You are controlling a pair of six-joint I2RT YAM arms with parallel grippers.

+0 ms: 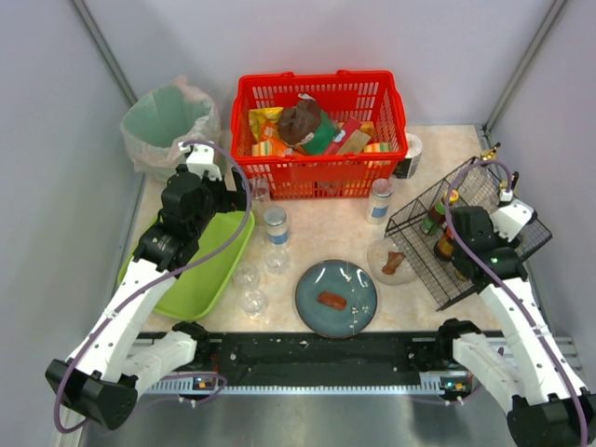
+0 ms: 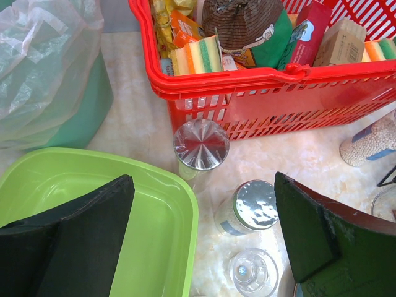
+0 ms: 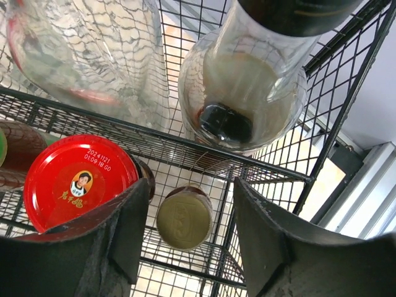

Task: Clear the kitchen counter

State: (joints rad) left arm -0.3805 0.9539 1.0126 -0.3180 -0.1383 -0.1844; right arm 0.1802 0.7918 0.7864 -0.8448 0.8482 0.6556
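The kitchen counter (image 1: 317, 237) is pale beige marble-patterned stone. On it stand lidded spice jars (image 1: 276, 226) (image 1: 380, 200), three clear glasses (image 1: 246, 275), a blue plate (image 1: 356, 312) with a brown food piece (image 1: 331, 300), and a small clear dish (image 1: 380, 250). My left gripper (image 1: 240, 194) is open and empty above the lime-green tray's (image 2: 167, 216) right rim. The silver-lidded jars (image 2: 201, 144) (image 2: 255, 204) stand below and beyond its fingers (image 2: 204, 210). My right gripper (image 3: 189, 210) is open inside the black wire rack (image 1: 466, 191), around a yellow-lidded jar (image 3: 184, 218) without touching it.
A red basket (image 1: 321, 177) full of packets and sponges stands at the back. A green bin (image 1: 168, 126) with a plastic liner is at the back left. The rack also holds a red-lidded jar (image 3: 77, 179), a dark sauce bottle (image 3: 244, 93) and a clear glass (image 3: 93, 55).
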